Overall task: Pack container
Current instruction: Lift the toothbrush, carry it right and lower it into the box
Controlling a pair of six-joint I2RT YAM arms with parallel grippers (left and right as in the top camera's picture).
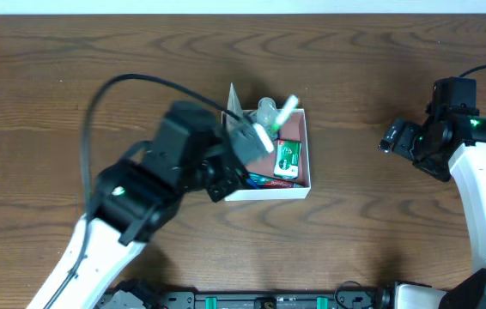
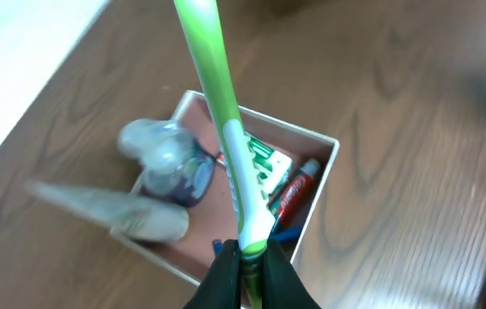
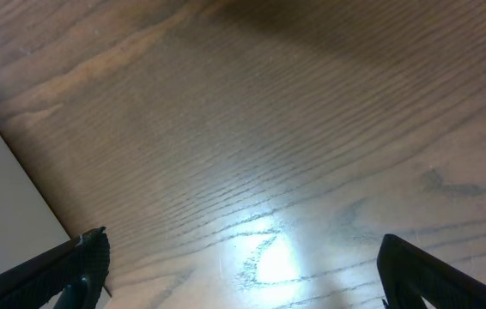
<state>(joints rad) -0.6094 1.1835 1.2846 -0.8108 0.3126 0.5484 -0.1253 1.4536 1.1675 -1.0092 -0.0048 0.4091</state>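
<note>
The container (image 1: 277, 194) is sitting beneath the left gripper (image 2: 252, 257), which is pinching a green toothbrush (image 2: 213, 81) by its end, seemingly for lowering in; the right gripper (image 3: 245, 270) is hanging wide open, well apart.

- we see a dark brown wooden table (image 1: 71, 69) with strong grain; in the right wrist view a bright patch of glare sits on it.
- a green and white toothbrush (image 2: 226, 112) is raised and tilted, its far end pointing far and right.
- a small clear bottle (image 1: 266, 110), blurred, lies just left of the toothbrush, on the far side.
- a green and white box (image 1: 288, 159) lies flat to the right.
- a red toothpaste tube (image 2: 294, 190) lies just beside the box, on its near side.
</note>
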